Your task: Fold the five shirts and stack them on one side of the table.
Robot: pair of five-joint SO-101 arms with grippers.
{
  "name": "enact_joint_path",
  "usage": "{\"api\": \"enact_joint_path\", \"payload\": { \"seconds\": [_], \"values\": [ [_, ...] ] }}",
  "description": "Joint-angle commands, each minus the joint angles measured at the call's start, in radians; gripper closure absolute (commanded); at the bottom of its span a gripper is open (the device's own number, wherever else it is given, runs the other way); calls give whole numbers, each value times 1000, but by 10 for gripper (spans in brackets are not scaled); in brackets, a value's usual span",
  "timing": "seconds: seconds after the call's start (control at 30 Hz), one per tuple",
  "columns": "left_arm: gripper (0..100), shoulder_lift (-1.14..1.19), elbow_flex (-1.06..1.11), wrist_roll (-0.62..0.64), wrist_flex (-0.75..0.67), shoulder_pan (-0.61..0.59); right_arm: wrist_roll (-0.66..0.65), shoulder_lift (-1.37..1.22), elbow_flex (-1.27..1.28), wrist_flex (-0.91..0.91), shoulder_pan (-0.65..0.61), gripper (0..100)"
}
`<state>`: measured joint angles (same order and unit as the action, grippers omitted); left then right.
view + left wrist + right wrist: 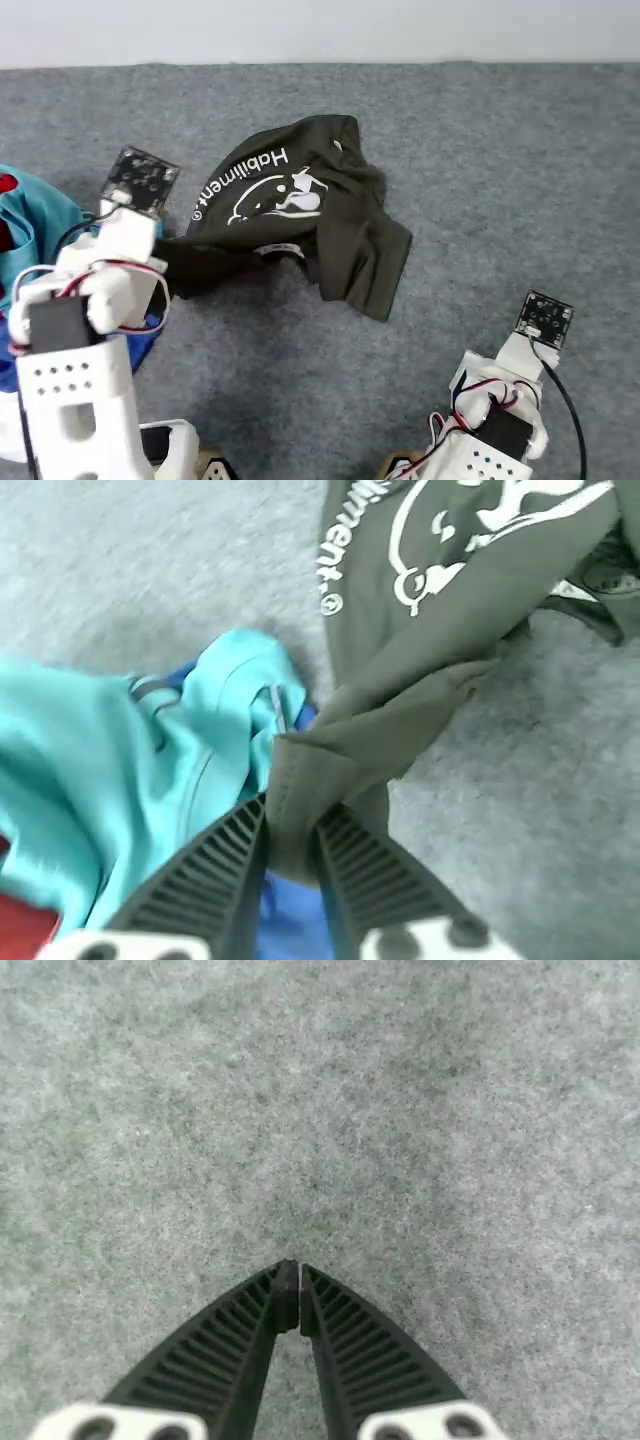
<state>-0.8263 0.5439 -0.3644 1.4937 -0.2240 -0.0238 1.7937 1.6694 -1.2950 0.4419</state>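
Note:
A dark olive shirt [310,210] with a white print lies crumpled near the middle of the grey table, one corner stretched out toward the left arm. My left gripper [292,825] is shut on that stretched corner of the olive shirt [450,590], its black ribbed fingers [215,865] pinching the cloth. Beneath and beside it lies a turquoise shirt [110,770] with blue cloth [295,920] and a bit of red under it. In the high view the left arm [100,290] stands at the left. My right gripper [292,1295] hangs shut over bare grey cloth at the front right, holding nothing.
A heap of turquoise, blue and red shirts [30,225] sits at the table's left edge, partly behind the left arm. The right arm [505,410] stays low at the front right. Grey table cover [500,150] stretches to the back and right.

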Motion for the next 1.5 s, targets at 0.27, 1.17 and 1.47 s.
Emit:
{"api": "enact_joint_path", "payload": {
  "seconds": [0.27,1.17,1.47],
  "values": [
    [987,-81,-42,-44,69,-117,-9,2,15,-2,12,989],
    [987,-75,15,-41,120,-318,-6,2,15,-2,8,989],
    [987,-74,16,-40,144,-318,-6,2,15,-1,-4,987]
  ]
}}
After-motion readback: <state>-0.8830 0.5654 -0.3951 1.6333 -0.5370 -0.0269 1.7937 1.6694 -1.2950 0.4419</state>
